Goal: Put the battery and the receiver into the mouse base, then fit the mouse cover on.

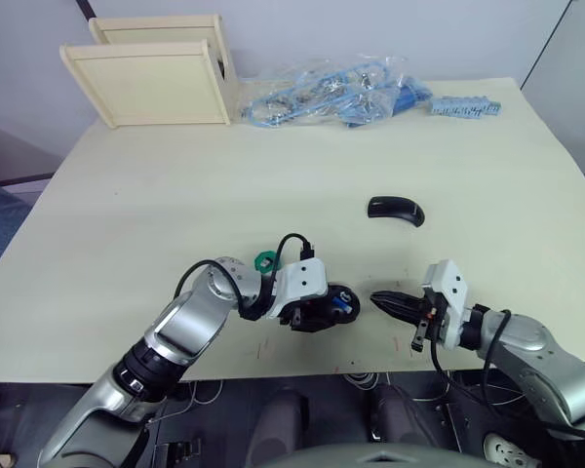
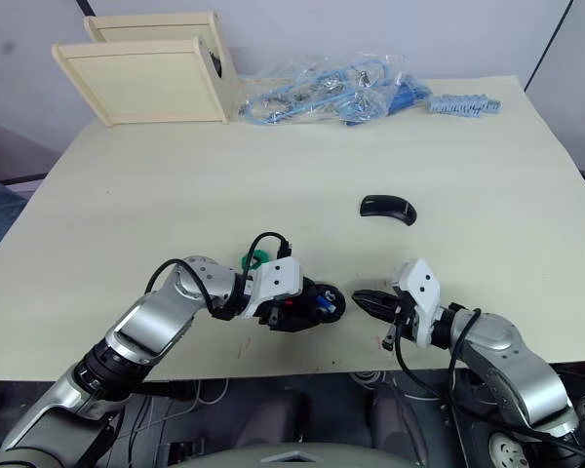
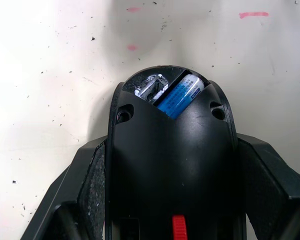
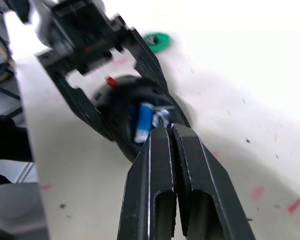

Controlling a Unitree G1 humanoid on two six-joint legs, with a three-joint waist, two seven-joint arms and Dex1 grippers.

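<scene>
You're looking at a pale cream table (image 1: 273, 185) under even light — its surface shows small specks and red marks. At the upper left stands a light wooden box (image 1: 151, 73); behind it runs a grey-white wall (image 1: 302, 29).

— What is the left gripper (image 1: 317, 314) doing?
— Its jaws are closed around the mouse base (image 1: 331, 307), near the front edge of the counter (image 1: 175, 195). A bit of blue, the battery (image 1: 342, 305), shows in the base.
— And the right gripper (image 1: 388, 301)?
— It points at the base from the right side, just beside it, jaws pressed together with nothing in them.
— Where is the mouse cover (image 1: 396, 210)?
— It lies alone farther back, well apart from both grippers.
— Anything else?
— A green disc (image 1: 264, 260) sits by the left arm. Wooden boxes (image 1: 156, 73) and plastic bags of blue parts (image 1: 341, 93) are at the far edge.
</scene>
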